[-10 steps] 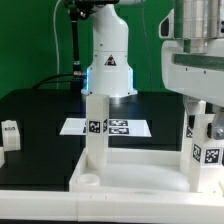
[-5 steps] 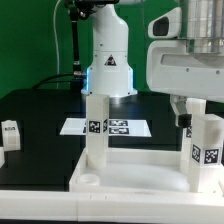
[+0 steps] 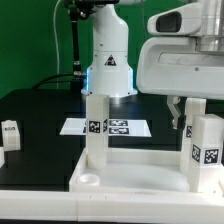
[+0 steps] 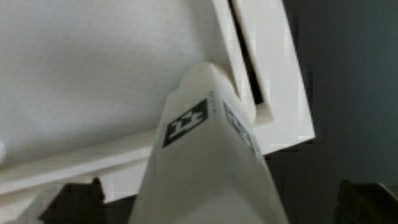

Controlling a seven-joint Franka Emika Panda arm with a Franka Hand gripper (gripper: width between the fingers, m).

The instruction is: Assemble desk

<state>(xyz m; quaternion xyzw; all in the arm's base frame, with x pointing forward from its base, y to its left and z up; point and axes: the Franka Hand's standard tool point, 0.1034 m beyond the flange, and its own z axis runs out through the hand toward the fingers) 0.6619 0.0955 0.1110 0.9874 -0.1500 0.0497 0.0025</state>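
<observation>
The desk's white tabletop (image 3: 130, 172) lies on the black table with its raised rim up. Three white square legs stand upright in its corners, one towards the exterior view's left (image 3: 96, 130) and two towards its right (image 3: 206, 150). My gripper (image 3: 203, 120) hangs open over the top of a right leg, one dark finger (image 3: 178, 112) showing beside it. In the wrist view that leg (image 4: 210, 150) rises between my open gripper (image 4: 222, 208), the dark fingertips (image 4: 79, 206) standing clear of its sides. The tabletop (image 4: 89, 70) lies below.
The marker board (image 3: 125, 128) lies flat behind the tabletop. The arm's white base (image 3: 108, 62) stands further back. A small white tagged part (image 3: 10, 133) sits at the exterior view's left edge.
My gripper has opened wider around a right leg and shifted a little. The leg stays standing in the tabletop.
</observation>
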